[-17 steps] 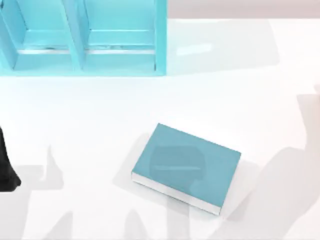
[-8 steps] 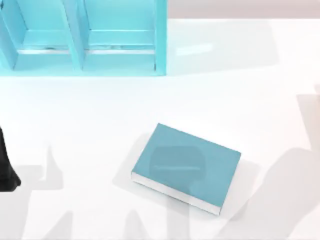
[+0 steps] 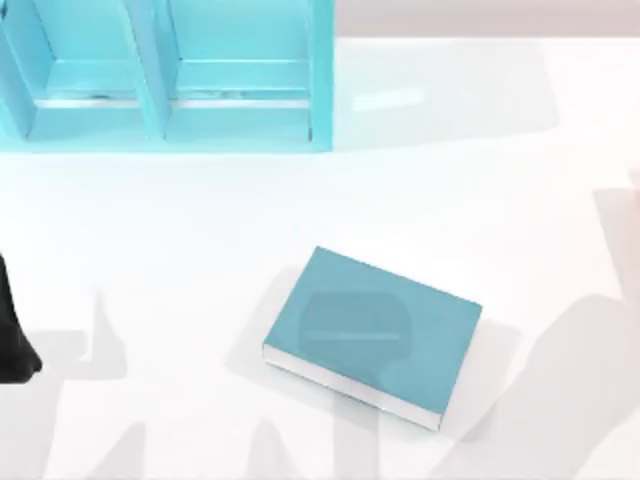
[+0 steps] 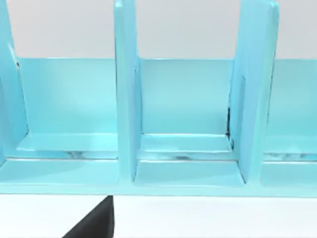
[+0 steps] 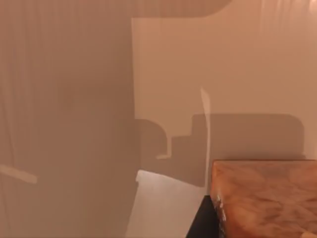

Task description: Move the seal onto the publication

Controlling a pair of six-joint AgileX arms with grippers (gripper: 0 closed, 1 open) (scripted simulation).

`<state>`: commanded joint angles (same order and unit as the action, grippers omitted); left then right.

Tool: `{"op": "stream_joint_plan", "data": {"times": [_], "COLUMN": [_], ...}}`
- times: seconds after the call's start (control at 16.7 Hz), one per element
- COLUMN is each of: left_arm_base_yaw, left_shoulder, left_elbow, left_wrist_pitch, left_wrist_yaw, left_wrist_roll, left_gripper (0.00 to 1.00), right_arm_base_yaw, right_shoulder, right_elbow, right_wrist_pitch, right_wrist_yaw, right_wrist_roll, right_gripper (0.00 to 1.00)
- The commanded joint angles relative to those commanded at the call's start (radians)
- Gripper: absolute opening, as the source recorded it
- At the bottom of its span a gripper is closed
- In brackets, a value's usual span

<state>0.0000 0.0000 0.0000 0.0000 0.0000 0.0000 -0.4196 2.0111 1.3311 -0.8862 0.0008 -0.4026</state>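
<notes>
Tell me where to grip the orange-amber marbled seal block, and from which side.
Pinch the orange-amber seal block across two opposite flat sides, probably with the right arm, whose wrist view has it close ahead. Its straight edges and flat faces suit a two-sided pinch. Its full height is cut off, so how high to grip cannot be told.

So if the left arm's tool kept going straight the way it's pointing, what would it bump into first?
Most likely the light-blue shelf unit. The left wrist view looks straight into its open compartments, with an upright divider nearly dead ahead. Depth is hard to judge, so whether it meets the divider or a compartment's back wall first is uncertain.
</notes>
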Motion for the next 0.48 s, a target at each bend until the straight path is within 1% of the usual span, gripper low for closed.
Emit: {"op": "stream_joint_plan", "data": {"times": [0.12,0.18,0.48], "left_arm_base_yaw": [0.000,0.000,0.000], "left_shoulder": [0.000,0.000,0.000], "left_elbow": [0.000,0.000,0.000], "left_wrist_pitch": [0.000,0.000,0.000], "left_wrist_yaw": [0.000,0.000,0.000], "left_wrist_roll": [0.000,0.000,0.000], "left_gripper": [1.00,1.00,1.00], "right_arm_base_yaw": [0.000,0.000,0.000], "right_shoulder": [0.000,0.000,0.000], "right_elbow": [0.000,0.000,0.000], "right_wrist_pitch": [0.000,0.000,0.000], "right_wrist_yaw": [0.000,0.000,0.000], "right_wrist_roll": [0.000,0.000,0.000], "right_gripper": [0.02,0.00,0.00]}}
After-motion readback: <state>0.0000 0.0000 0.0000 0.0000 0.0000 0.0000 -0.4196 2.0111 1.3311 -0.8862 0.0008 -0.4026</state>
